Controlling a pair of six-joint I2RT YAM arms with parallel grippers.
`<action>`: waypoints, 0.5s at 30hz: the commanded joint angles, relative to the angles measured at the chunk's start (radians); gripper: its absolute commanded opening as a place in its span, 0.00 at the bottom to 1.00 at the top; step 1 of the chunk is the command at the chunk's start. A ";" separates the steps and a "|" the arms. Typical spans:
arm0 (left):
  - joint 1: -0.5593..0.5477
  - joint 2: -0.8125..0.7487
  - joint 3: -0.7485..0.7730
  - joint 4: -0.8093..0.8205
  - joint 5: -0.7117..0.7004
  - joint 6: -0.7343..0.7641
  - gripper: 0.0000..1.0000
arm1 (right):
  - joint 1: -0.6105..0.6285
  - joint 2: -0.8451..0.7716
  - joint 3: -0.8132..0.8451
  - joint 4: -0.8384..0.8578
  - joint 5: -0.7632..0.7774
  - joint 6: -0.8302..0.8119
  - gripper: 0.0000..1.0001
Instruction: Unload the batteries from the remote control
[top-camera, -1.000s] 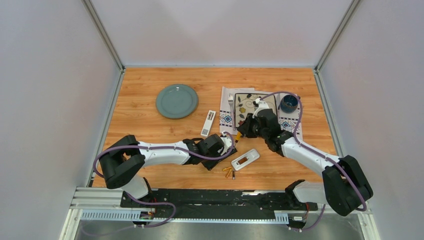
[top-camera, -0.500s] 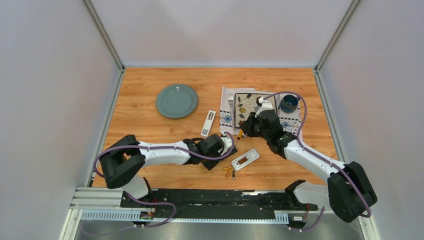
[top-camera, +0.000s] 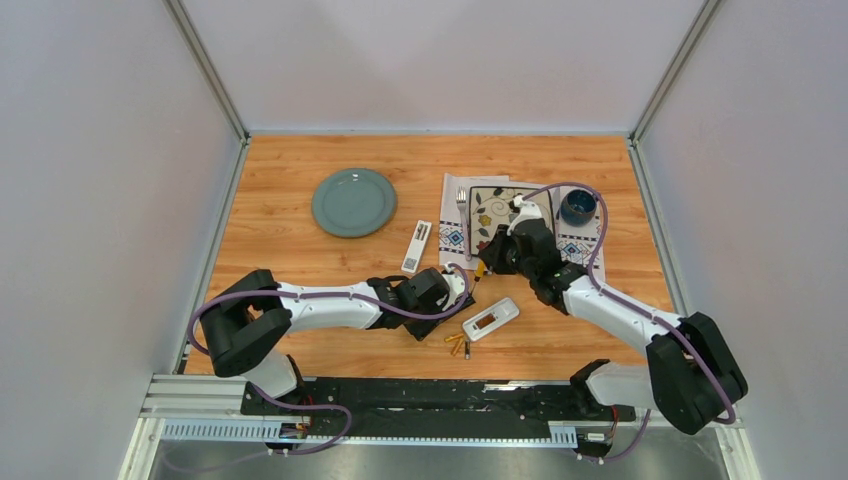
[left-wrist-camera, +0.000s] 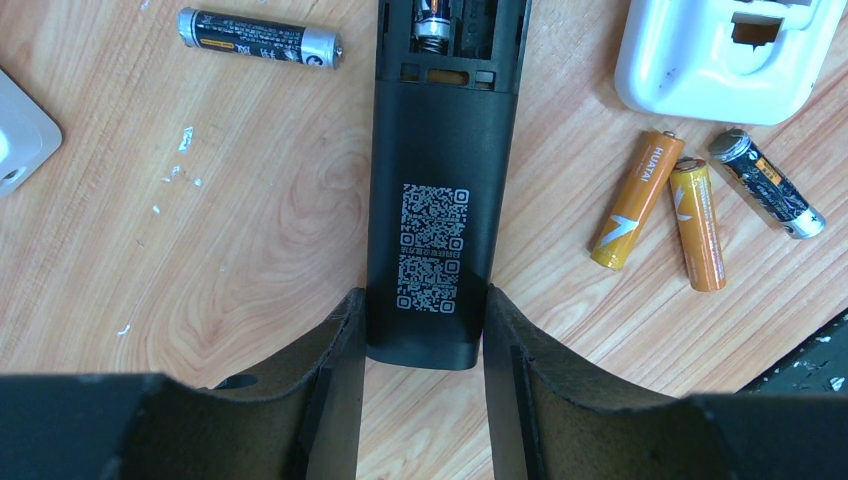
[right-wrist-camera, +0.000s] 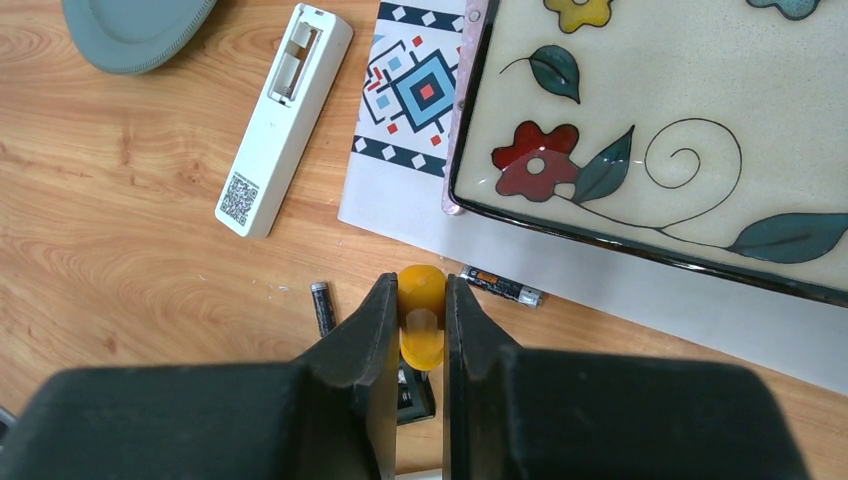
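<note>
A black remote (left-wrist-camera: 435, 180) lies face down on the wood, its battery bay open at the far end with a spring and one cell (left-wrist-camera: 432, 18) showing. My left gripper (left-wrist-camera: 420, 300) is shut on its near end. Loose batteries lie around it: two gold-orange (left-wrist-camera: 637, 200) and a dark one (left-wrist-camera: 766, 182) on the right, another dark one (left-wrist-camera: 260, 38) on the left. My right gripper (right-wrist-camera: 422, 285) is shut on an orange-handled screwdriver (right-wrist-camera: 422, 320), tip down over the black remote. In the top view the grippers (top-camera: 452, 293) (top-camera: 484, 266) nearly meet.
A white remote (right-wrist-camera: 285, 115) with an empty bay lies left of a patterned placemat (right-wrist-camera: 410, 90) carrying a flowered tray (right-wrist-camera: 650, 120). Another white remote (top-camera: 490, 319) lies nearer. A grey-green plate (top-camera: 353, 201) and a blue cup (top-camera: 578, 207) stand further back.
My right gripper has shifted slightly with the screwdriver. The left arm and the black remote have not moved.
</note>
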 joint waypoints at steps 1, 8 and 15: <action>-0.020 0.099 -0.045 -0.033 0.104 -0.013 0.00 | 0.012 -0.043 0.020 0.015 0.020 -0.011 0.00; -0.022 0.099 -0.043 -0.033 0.104 -0.012 0.00 | 0.012 -0.096 0.021 0.009 0.037 -0.016 0.00; -0.020 0.101 -0.040 -0.036 0.099 -0.012 0.00 | 0.015 -0.061 0.028 0.014 0.006 -0.013 0.00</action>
